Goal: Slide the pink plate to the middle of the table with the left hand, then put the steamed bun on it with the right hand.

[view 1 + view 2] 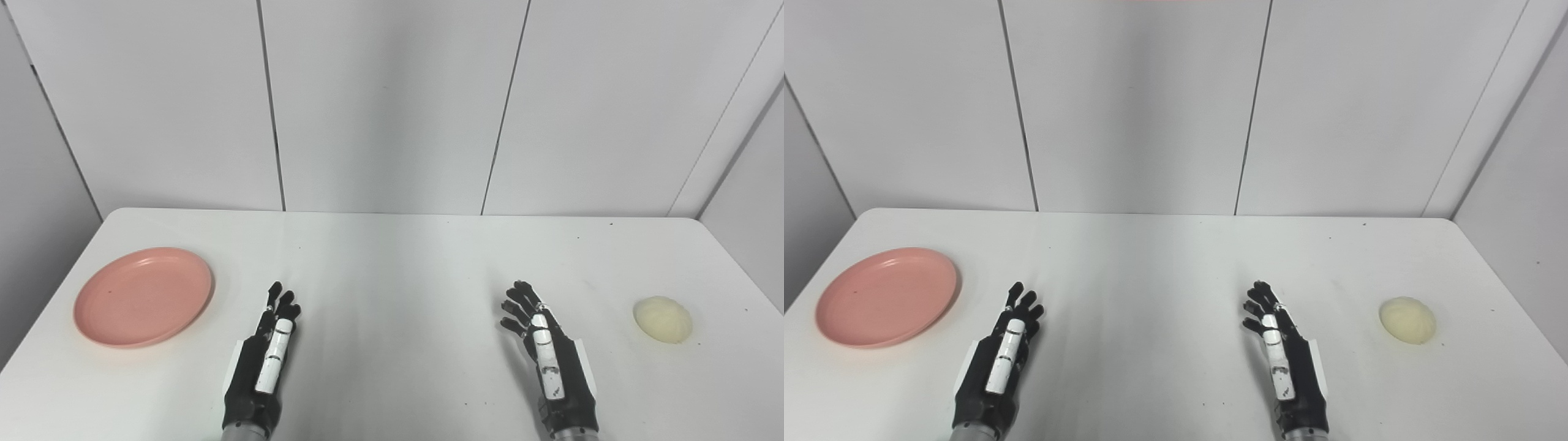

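Fingers of both hands are spread and hold nothing above the white table [392,257]. Off to the left hand's [263,355] own side, near the table's left edge, lies the pink plate [144,297], nearer this hand, so its first reach goes leftward. Well apart to the right of the right hand [548,355] sits the steamed bun [663,318].

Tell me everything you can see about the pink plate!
The pink plate is round, shallow and salmon pink, with a low raised rim and a smooth, plastic-looking surface. It is empty and lies flat, right side up, on the white table, near its left edge. Nothing touches it; the left hand is off to its right, apart from it.
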